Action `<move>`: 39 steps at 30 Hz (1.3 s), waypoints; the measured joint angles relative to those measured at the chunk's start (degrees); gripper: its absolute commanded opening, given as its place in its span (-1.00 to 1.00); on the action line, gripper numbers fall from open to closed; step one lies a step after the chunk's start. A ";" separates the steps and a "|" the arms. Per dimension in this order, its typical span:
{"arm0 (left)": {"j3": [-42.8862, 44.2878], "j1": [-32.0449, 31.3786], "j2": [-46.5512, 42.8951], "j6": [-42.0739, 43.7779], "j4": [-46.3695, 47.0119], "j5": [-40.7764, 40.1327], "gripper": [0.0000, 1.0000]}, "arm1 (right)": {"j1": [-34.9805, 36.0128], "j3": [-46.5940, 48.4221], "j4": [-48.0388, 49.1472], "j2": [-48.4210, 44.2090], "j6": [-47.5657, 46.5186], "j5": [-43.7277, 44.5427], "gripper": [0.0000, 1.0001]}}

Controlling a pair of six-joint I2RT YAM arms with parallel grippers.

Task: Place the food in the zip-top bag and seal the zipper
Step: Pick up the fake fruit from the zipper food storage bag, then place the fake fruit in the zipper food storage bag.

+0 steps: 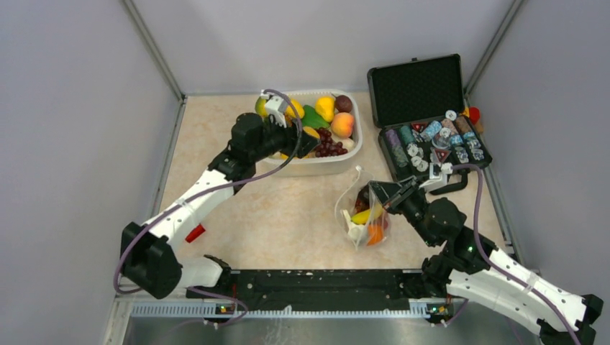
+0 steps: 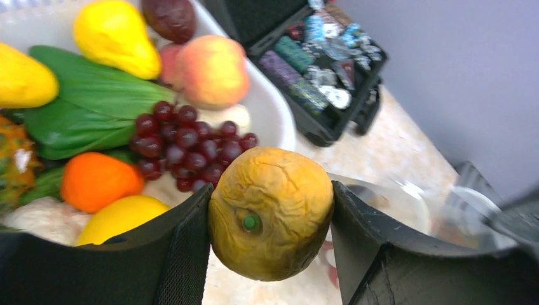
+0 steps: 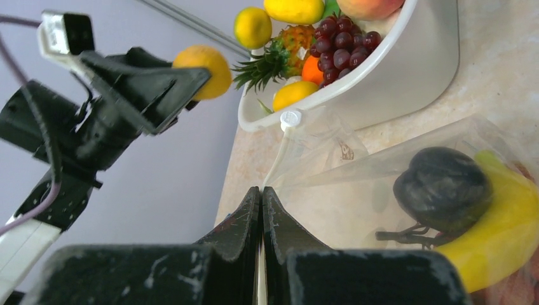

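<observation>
Clear dotted plastic: one zip-top bag (image 1: pixel 362 205) stands on the tabletop near the right arm. The right gripper (image 3: pixel 261 206) pinches its upper edge, fingers (image 3: pixel 245 222) pressed fully together on the film. The whitish zipper (image 3: pixel 277 152) runs up from that pinch to a small white tab. Inside the bag are one banana (image 3: pixel 502 235), one dark plum-like fruit (image 3: pixel 443 189), one orange-coloured piece (image 1: pixel 375 236) and something red too hidden to name.

The left gripper (image 2: pixel 270 213) is partway spread and clamps one wrinkled yellow-orange round fruit (image 2: pixel 273 190), held in the air at the near side of the single white tub (image 1: pixel 338 167). In the tub lie one bunch of grapes (image 2: pixel 184 146), one peach (image 2: pixel 213 70), one orange (image 2: pixel 95 181), four yellow fruits (image 2: pixel 114 38), one dark maroon fruit (image 2: pixel 168 18), one green leafy piece (image 2: pixel 89 105) and one small pineapple (image 3: pixel 289 44).

One black case (image 1: pixel 417 90) sits open to the tub's right, its tray full of chips (image 1: pixel 431 140) too crowded to count.

The tabletop (image 1: pixel 288 215) is beige with a marbled stone pattern. Plain pale grey walls (image 1: pixel 72 108) close it in on three sides, with metal rails (image 1: pixel 155 50) in the corners.
</observation>
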 measured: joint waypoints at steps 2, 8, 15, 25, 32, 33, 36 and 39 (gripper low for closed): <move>-2.58 -0.15 -3.21 -0.76 1.44 3.54 0.04 | 0.00 -0.20 0.07 0.00 0.61 0.48 -1.00; -7.69 -1.60 -7.74 1.46 2.10 16.68 0.00 | 0.00 -0.42 0.31 0.04 1.40 1.53 -1.00; -11.91 -7.82 -10.14 0.83 3.78 26.16 0.07 | 0.00 -0.42 0.37 0.11 1.86 1.90 -1.00; -9.66 -19.71 -7.37 4.66 2.60 24.83 0.12 | 0.00 -0.42 0.96 0.57 1.86 1.79 -1.00; -6.10 -24.41 -1.81 8.83 -1.86 15.32 0.11 | 0.00 -0.42 1.57 1.27 1.81 1.07 -1.00; -5.11 -25.18 -1.03 9.64 -2.78 13.25 0.12 | 0.00 -0.42 1.60 1.27 1.81 1.01 -1.00; -3.23 -26.56 0.55 11.43 -4.70 7.87 0.19 | 0.00 -0.42 1.60 1.27 1.79 0.87 -1.00; -2.10 -26.84 1.90 13.05 -6.49 3.80 0.23 | 0.00 -0.42 1.66 1.27 1.77 0.72 -1.00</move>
